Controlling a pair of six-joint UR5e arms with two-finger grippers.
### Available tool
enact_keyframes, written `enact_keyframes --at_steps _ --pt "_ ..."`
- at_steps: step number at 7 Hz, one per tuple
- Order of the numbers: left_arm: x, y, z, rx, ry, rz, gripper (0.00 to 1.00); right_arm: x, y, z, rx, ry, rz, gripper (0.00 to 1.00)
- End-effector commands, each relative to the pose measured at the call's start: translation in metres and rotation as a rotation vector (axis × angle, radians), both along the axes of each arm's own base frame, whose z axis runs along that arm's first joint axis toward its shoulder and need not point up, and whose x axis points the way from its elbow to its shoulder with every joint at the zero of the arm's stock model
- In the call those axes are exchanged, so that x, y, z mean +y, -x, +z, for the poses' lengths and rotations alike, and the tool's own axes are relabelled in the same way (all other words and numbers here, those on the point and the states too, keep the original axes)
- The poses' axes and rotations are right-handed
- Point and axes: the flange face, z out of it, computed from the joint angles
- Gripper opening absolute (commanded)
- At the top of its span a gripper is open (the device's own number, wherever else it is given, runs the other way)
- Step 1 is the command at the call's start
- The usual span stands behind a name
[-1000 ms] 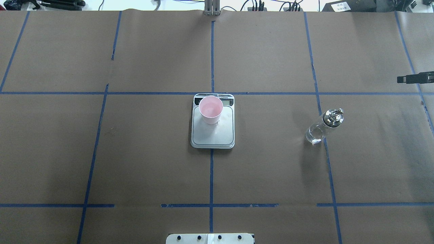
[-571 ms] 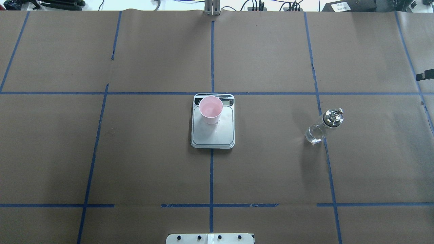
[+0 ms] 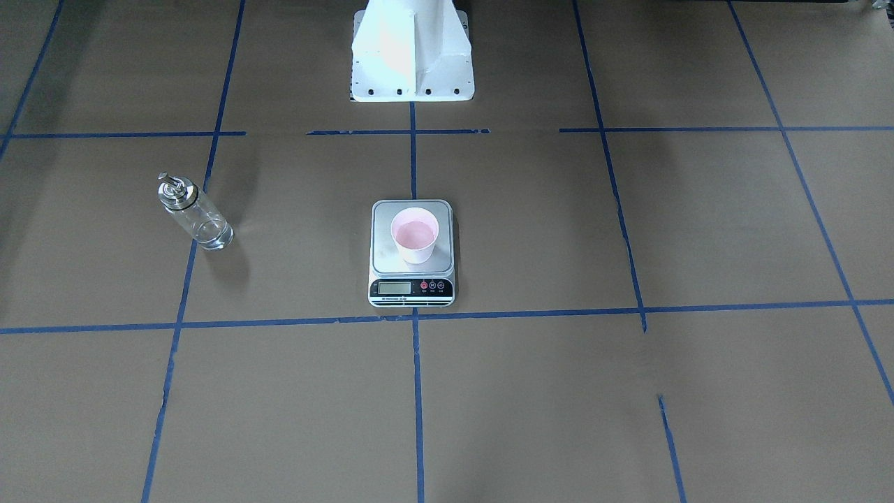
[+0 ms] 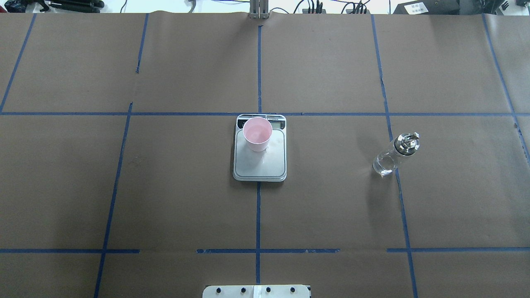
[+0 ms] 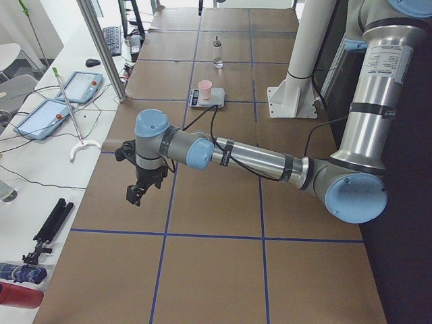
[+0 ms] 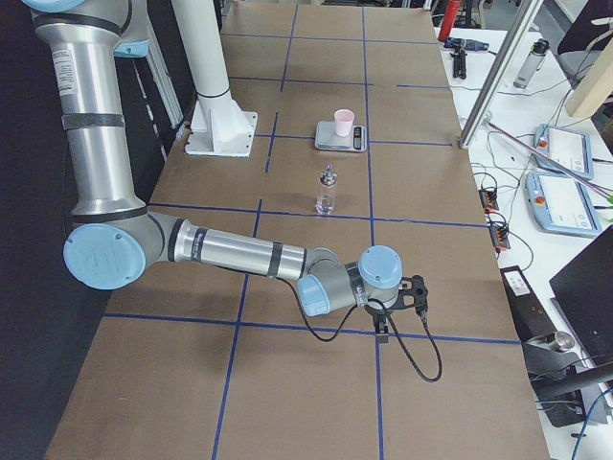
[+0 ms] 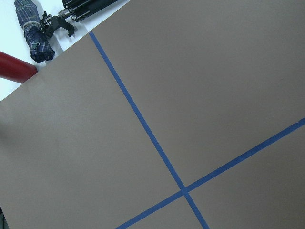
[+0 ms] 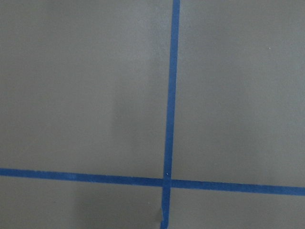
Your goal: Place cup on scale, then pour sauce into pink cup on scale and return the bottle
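- Two arms, and both are off the working area: neither shows in the overhead or front-facing views. That leaves the middle of the table [image 4: 165, 186] unobstructed and the scale free of any stray load.
- The left gripper [image 5: 137, 192] hangs pointing down over the table's end on the robot's left, far from every task object. It shows only in the side view, and its jaws are apart. Its wrist camera shows only brown paper, blue tape lines [image 7: 143, 129] and a few things off the table's edge.
- The right gripper [image 6: 382, 324] hangs likewise over the opposite end, above a tape crossing. I cannot tell whether its jaws are apart or together, though nothing appears to be in it.
- The cup [image 4: 257, 133] stands upright on the scale [image 4: 259, 167], wholly within the steel platform and toward the display end, so its full weight bears on the plate.
- The display's reading is too small to make out.
- The bottle [image 4: 391, 155] stands upright on a tape line on the robot's right, well apart from the scale. It rests on its own base with nothing touching it, in a spot that the right arm could plausibly reach.
- The sauce is colourless; I cannot tell how much lies in the cup or the bottle.
- Judged from this layout, cup placement and bottle return look done; whether pouring took place cannot be confirmed.
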Motion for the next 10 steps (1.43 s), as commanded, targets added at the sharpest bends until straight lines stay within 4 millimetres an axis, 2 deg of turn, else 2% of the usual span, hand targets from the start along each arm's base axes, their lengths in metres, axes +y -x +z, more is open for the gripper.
enact_keyframes --at_steps 1,2,3,4,5,6,8,10 --pt "0.006 0.0 0.015 0.002 -0.013 -0.001 1.0 0.008 -0.031 -0.013 0.025 0.061 -0.068 1.0" --pt "0.007 0.0 0.015 0.005 -0.012 0.0 1.0 0.012 -0.044 -0.039 0.034 0.082 -0.094 1.0" --pt "0.007 -0.003 0.016 0.037 -0.004 0.012 1.0 0.026 -0.061 -0.07 0.037 0.102 -0.098 1.0" --pt "0.008 -0.004 0.016 0.049 0.0 0.017 1.0 0.067 -0.075 -0.069 0.112 0.121 -0.078 1.0" --pt "0.008 -0.004 0.017 0.051 0.001 0.017 1.0 0.086 -0.076 -0.056 0.143 0.146 -0.08 1.0" --pt "0.009 -0.004 0.018 0.05 0.005 0.018 1.0 0.124 -0.073 -0.023 0.133 0.197 -0.082 1.0" --pt "0.009 -0.004 0.02 0.049 0.015 0.02 1.0 0.138 -0.07 -0.009 0.128 0.139 -0.069 1.0" --pt "0.013 -0.005 0.04 0.077 0.104 0.027 1.0 0.136 -0.065 -0.008 0.101 0.138 -0.079 1.0"
